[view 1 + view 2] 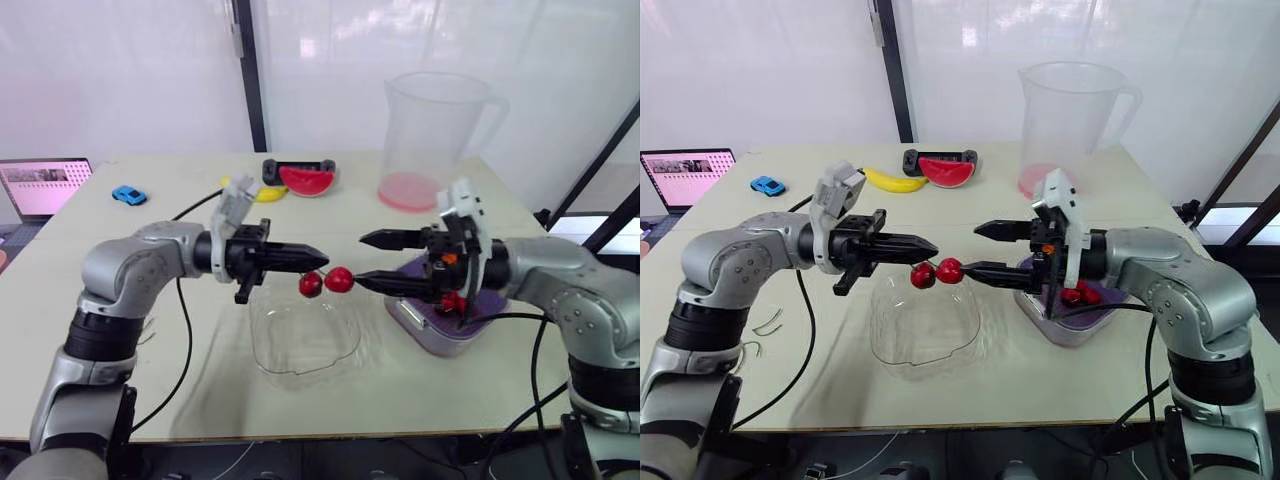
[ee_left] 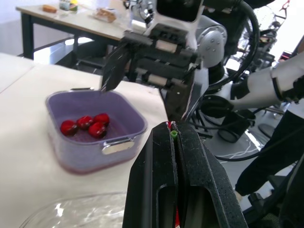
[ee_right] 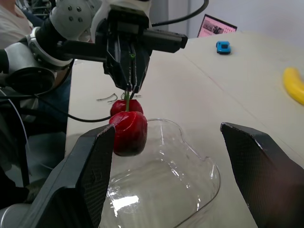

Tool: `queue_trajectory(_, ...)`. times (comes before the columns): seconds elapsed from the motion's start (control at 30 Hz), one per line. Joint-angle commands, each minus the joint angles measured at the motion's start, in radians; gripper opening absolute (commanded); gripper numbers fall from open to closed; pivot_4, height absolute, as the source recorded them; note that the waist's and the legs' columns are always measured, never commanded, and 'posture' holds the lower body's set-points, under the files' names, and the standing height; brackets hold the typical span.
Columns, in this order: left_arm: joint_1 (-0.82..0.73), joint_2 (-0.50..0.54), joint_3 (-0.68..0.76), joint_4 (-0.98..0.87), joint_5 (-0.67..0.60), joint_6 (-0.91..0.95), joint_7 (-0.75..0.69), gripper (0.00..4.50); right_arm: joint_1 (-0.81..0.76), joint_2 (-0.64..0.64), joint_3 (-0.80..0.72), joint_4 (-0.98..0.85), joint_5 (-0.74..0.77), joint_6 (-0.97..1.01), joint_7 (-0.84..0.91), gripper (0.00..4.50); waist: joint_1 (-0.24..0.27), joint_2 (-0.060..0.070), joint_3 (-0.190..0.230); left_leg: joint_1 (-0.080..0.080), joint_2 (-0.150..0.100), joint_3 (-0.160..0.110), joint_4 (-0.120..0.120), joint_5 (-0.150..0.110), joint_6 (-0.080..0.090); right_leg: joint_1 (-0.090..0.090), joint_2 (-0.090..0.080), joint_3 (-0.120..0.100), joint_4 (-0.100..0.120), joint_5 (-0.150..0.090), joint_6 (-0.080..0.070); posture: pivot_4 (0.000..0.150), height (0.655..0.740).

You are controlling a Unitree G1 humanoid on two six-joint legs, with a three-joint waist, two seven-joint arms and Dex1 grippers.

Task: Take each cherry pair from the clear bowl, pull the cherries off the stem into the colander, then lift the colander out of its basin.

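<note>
Aloft, one cherry pair hangs between two grippers

Pinched tight on the green stem [image 3: 127, 100], the left gripper [image 1: 318, 256] holds the single cherry pair [image 1: 333, 280], two red fruits, above the one clear bowl [image 1: 305, 340]. The right gripper [image 1: 359, 259] gapes wide, its lower finger [image 1: 385, 284] just beside the nearer cherry. Beside it, the purple colander [image 2: 90, 154] holds four loose cherries [image 2: 85, 122]. Farther back on the table [image 1: 150, 390] stand one clear jug [image 1: 435, 125], one banana [image 1: 895, 180], one watermelon slice [image 1: 306, 181] and one blue toy car [image 1: 128, 195].
</note>
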Motion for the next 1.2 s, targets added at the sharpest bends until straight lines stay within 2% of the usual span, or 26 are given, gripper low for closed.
queue_trajectory(0.03,-0.007,-0.002,0.014,-0.031,-0.009,-0.005,0.007,0.00,-0.016,0.021,0.017,-0.046,0.056,0.016,-0.034,3.75,0.000,0.000,0.000,0.000,0.000,0.000,0.000,0.000,0.000,0.000,0.000,0.000,0.000,0.000,0.000,0.150,0.7400)
queue_trajectory(0.23,-0.007,-0.005,0.019,-0.032,-0.011,-0.004,0.019,0.00,-0.008,0.056,0.033,-0.075,0.114,0.056,-0.108,3.75,0.000,0.000,0.000,0.000,0.000,0.000,0.000,0.000,0.000,0.000,0.000,0.000,0.000,0.000,0.000,0.150,0.7400)
queue_trajectory(0.33,-0.008,-0.004,0.019,-0.032,-0.012,-0.002,0.022,0.00,-0.002,0.057,0.039,-0.077,0.124,0.062,-0.136,3.06,0.000,0.000,0.000,0.000,0.000,0.000,0.000,0.000,0.000,0.000,0.000,0.000,0.000,0.000,0.000,0.150,0.7400)
queue_trajectory(0.43,-0.012,-0.006,0.017,-0.028,-0.011,-0.003,0.022,0.00,-0.001,0.059,0.044,-0.078,0.133,0.060,-0.151,1.66,0.000,0.000,0.000,0.000,0.000,0.000,0.000,0.000,0.000,0.000,0.000,0.000,0.000,0.000,0.000,0.150,0.7400)
queue_trajectory(0.87,-0.018,-0.014,0.015,-0.017,0.000,-0.011,0.024,0.00,0.057,0.007,0.049,-0.060,0.115,0.013,-0.136,1.66,0.000,0.000,0.000,0.000,0.000,0.000,0.000,0.000,0.000,0.000,0.000,0.000,0.000,0.000,0.000,0.150,0.7400)
queue_trajectory(1.2,-0.013,-0.024,0.008,-0.013,0.019,-0.030,0.032,0.00,-0.007,0.037,0.034,-0.070,0.190,0.027,-0.178,1.66,0.000,0.000,0.000,0.000,0.000,0.000,0.000,0.000,0.000,0.000,0.000,0.000,0.000,0.000,0.000,0.150,0.7400)
